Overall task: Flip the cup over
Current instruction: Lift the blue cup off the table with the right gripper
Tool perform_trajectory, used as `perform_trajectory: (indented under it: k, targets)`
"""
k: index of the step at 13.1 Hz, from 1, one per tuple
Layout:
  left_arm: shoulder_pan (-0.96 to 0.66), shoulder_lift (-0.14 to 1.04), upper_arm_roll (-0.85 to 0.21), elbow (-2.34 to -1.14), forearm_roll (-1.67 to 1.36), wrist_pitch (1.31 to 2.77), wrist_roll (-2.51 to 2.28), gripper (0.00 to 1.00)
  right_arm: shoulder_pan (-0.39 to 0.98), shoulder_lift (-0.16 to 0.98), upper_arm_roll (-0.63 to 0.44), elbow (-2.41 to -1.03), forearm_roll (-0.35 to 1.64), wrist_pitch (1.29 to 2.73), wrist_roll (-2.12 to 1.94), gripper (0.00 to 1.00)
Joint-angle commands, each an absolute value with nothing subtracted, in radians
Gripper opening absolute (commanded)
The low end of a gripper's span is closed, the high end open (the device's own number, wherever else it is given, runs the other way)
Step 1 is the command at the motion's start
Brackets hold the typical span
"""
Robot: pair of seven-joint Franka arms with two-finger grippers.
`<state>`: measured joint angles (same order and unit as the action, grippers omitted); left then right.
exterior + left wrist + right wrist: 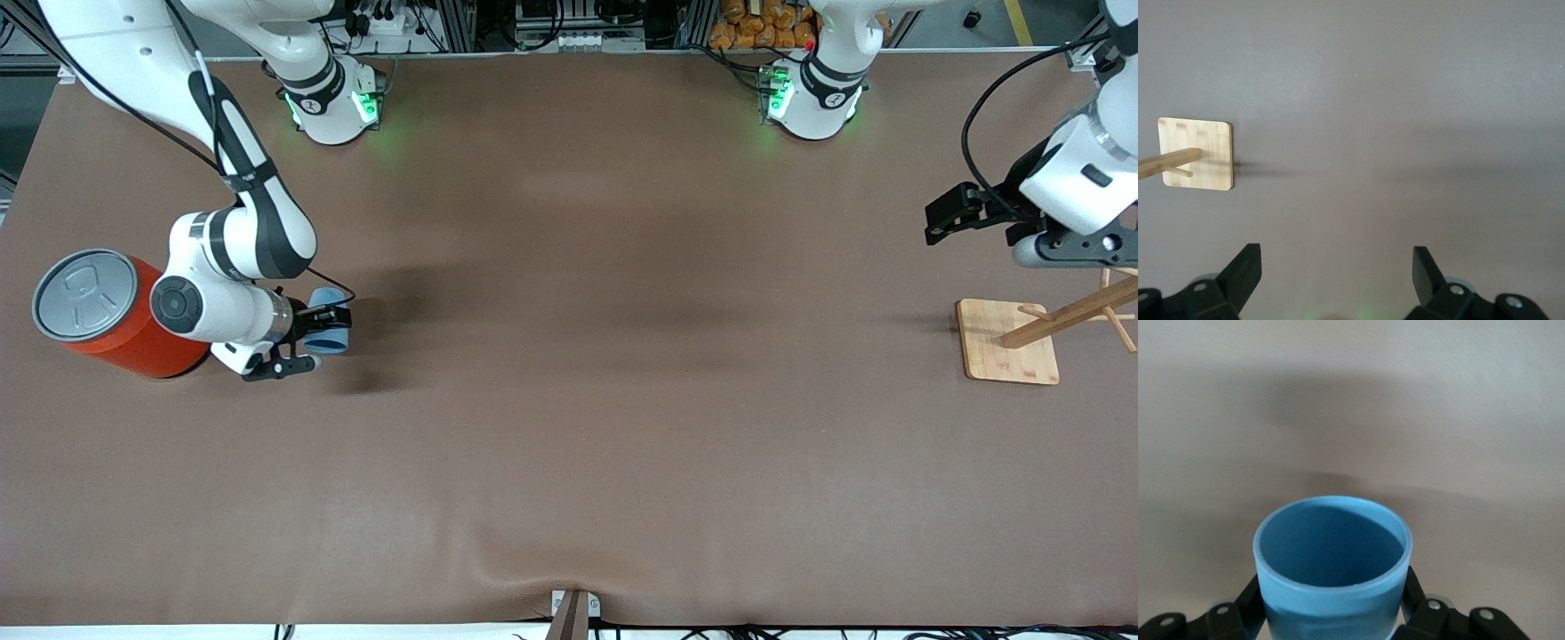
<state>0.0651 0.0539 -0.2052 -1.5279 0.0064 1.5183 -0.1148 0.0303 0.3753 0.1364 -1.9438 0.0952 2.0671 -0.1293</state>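
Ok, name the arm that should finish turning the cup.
Right. The right gripper already has its jaws shut on the cup beside the orange can; the left gripper waits open over bare table beside the wooden stand.

Brown table cover (569,356), wide, faintly wrinkled at the camera edge. Metal frame rail (578,27) with cables along the bases' edge. Soft shadows, even light.

Cup (1331,570): light blue outside, darker blue inside. Can (107,316): orange body, grey lid. Table (569,400): plain brown. Wooden stand (1009,342): pale tan. Right gripper (322,331) and left gripper (1337,273): black fingers; arms showing white with black joints. Bases glowing green.
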Motion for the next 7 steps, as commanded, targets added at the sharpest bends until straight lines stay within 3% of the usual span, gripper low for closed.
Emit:
perform_trajectory:
  k: [1,5,7]
  targets:
    - [0.063,0.092,-0.207,-1.519,0.006,1.532,-0.107,1.00,0.075,0.383,0.207,-1.748,0.103,1.913,-0.219,0.08]
    - [0.071,0.181,-0.207,-1.520,-0.055,1.591,-0.106,1.00,0.202,0.431,0.262,-1.603,0.094,1.927,-0.326,0.10]
    - [0.080,0.228,-0.204,-1.519,-0.138,1.618,-0.104,1.00,0.335,0.506,0.282,-1.510,-0.034,1.995,-0.373,0.11]
